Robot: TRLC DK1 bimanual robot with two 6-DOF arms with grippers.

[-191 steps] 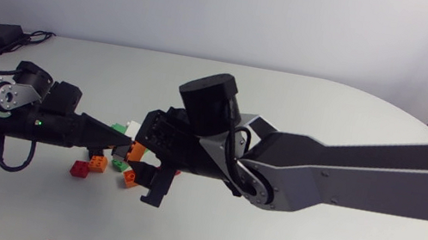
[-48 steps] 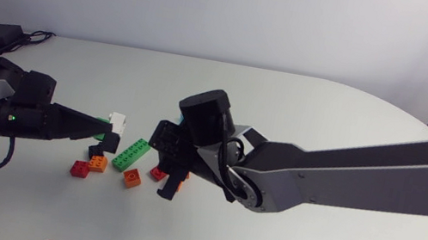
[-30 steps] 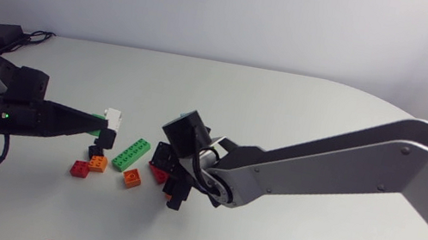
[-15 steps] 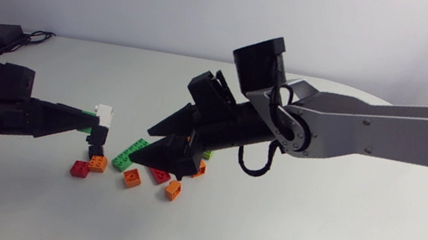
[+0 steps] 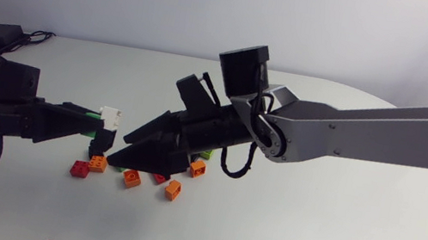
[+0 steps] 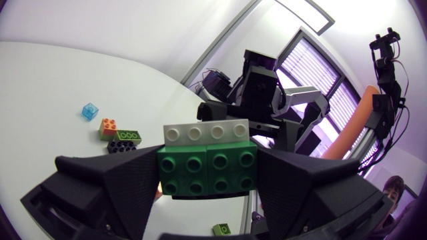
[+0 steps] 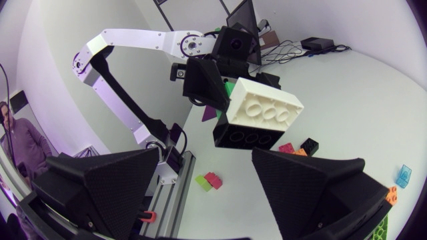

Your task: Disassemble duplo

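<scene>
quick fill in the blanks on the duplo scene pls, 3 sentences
1. In the left wrist view the left gripper is shut on a stack: under the white brick, the lower brick is ____.
2. The right gripper is ____ and holds nothing.
3. In the head view, the loose brick lying furthest toward the left arm's side is ____.

Missing words: green; open; red.
</scene>
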